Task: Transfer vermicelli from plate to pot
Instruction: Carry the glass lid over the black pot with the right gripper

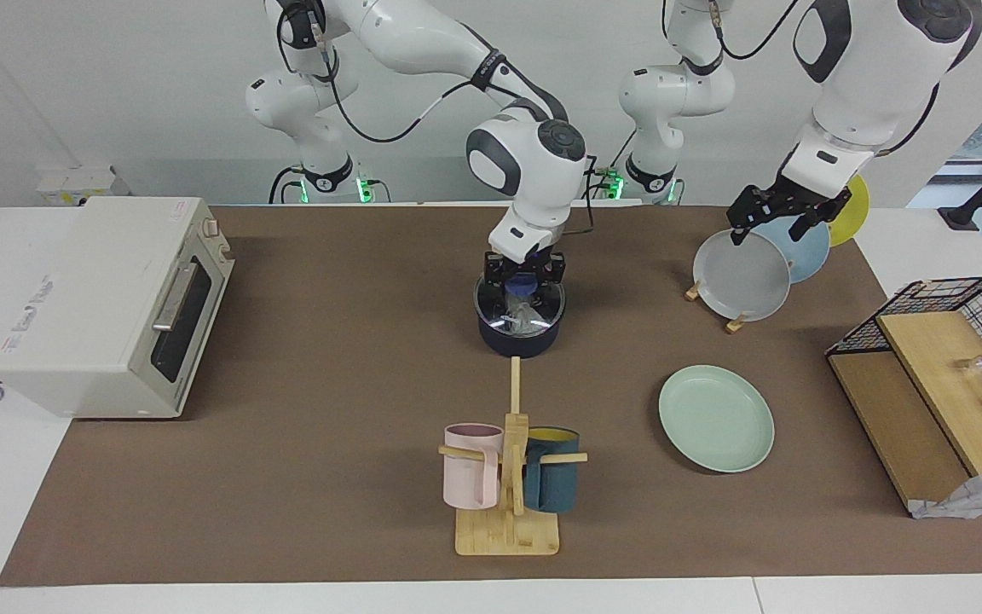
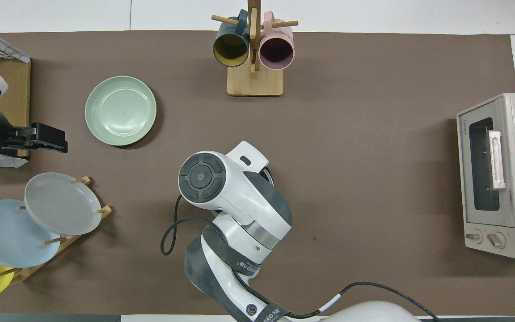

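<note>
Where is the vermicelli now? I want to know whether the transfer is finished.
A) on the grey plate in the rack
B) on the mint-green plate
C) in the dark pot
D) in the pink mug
C: whitish vermicelli lies in the pot under the right pincer, and the mint-green plate is bare.
</note>
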